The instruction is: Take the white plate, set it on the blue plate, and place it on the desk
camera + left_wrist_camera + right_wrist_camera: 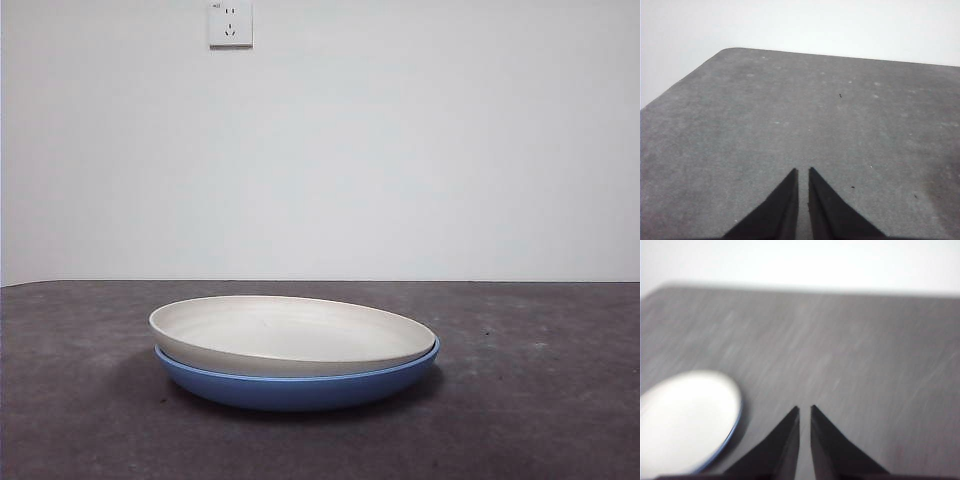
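I'm seeing my right gripper (804, 407) hanging with its jaws nearly together, gripping nothing, beside the white plate (290, 335) that is sitting nested in the blue plate (300, 388) on the desk (540, 400), while my left gripper (803, 170), likewise nearly closed, is hovering over bare desk.

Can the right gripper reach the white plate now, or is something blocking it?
Probably yes. The white plate lies uncovered on the blue plate, and the right gripper hangs beside it, nothing between them.

Cream-white plate (290, 330); glossy medium-blue plate (300, 388); dark grey, seemingly mottled desk (540, 400).
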Action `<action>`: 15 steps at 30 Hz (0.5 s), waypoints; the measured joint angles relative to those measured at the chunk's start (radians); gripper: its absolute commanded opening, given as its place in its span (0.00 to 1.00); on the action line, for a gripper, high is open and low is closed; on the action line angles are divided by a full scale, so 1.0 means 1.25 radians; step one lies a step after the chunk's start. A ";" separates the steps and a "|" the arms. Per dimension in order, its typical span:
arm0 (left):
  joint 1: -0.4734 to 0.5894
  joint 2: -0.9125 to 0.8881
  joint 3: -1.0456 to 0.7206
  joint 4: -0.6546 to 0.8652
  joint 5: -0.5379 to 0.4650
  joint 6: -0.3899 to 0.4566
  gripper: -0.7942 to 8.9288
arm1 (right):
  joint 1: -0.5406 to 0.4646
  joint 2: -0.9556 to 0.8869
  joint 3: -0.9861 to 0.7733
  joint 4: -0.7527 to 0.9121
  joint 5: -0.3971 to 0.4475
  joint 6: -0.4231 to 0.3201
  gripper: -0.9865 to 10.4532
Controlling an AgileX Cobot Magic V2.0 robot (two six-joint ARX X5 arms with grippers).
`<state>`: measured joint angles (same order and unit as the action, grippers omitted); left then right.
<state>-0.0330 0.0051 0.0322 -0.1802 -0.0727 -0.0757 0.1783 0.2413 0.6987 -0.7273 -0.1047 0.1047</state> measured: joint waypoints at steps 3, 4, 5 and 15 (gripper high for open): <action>0.000 0.000 0.000 0.000 0.000 0.000 0.12 | -0.045 -0.044 -0.135 0.198 0.000 -0.003 0.12; 0.000 0.000 0.000 0.000 0.000 0.000 0.12 | -0.058 -0.058 -0.176 0.256 0.002 -0.003 0.12; 0.000 0.000 0.000 0.000 0.000 0.000 0.12 | -0.068 -0.069 -0.208 0.300 0.002 -0.003 0.12; 0.000 0.000 0.000 0.000 0.000 0.000 0.12 | -0.150 -0.166 -0.407 0.405 0.004 -0.046 0.12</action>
<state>-0.0330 0.0051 0.0322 -0.1802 -0.0727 -0.0757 -0.0093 0.0334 0.1902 -0.2214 -0.0994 0.0475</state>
